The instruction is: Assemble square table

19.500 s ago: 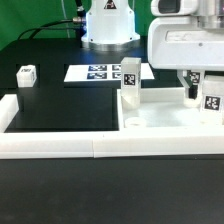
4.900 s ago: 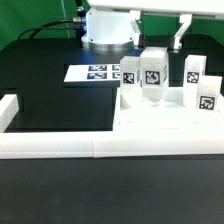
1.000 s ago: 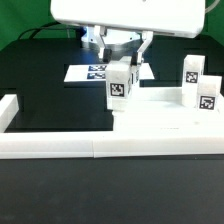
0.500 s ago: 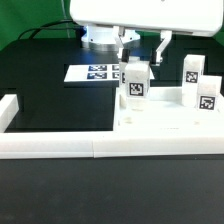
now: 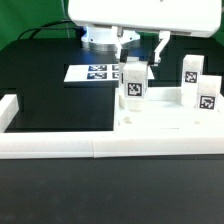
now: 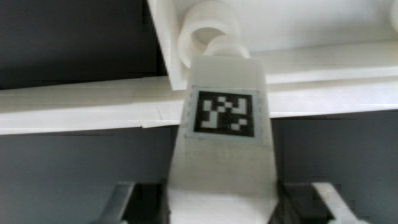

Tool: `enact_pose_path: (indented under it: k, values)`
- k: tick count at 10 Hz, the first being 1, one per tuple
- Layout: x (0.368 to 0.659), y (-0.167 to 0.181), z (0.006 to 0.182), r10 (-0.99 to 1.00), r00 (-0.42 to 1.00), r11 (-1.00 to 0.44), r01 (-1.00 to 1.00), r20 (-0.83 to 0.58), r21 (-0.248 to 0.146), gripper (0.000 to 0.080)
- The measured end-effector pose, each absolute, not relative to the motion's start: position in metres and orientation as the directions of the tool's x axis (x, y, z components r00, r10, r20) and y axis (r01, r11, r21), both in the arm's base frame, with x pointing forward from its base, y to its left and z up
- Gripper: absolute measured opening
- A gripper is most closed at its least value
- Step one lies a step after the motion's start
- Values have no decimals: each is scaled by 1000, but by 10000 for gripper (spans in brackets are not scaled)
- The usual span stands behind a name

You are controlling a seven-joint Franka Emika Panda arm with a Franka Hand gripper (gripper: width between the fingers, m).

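We see the gripper (image 5: 140,48) over the square tabletop (image 5: 165,118), its two fingers closed, one on each side of a leg block (image 5: 135,82) and gripping it, so the claw holds the block. That leg block is held upright above the tabletop near its corner toward the exterior view's left, tag facing the camera. Two more leg blocks stand upright on the slab toward the exterior view's right: one (image 5: 193,70) further back, one (image 5: 207,96) nearer and just beside it. The tabletop lies flat on the black table (image 5: 50,100), pushed against the long white border rail (image 5: 60,144) that runs along the front. The marker board (image 5: 92,72) lies flat behind the slab, near the robot base. In the wrist view the leg block (image 6: 224,120) fills the centre with its tag visible, and dark fingertips (image 6: 128,200) show on either side of it, closed on the block.
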State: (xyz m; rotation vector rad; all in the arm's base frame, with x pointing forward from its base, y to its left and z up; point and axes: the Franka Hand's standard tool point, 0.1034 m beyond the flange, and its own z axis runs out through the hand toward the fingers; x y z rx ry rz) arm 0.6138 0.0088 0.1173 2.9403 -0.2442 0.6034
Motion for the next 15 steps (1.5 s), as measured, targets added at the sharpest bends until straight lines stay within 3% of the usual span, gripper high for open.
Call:
enact_pose_path:
  k: [15]
  values:
    - [615,7,116,-114,908,-980,-168,404,102,287]
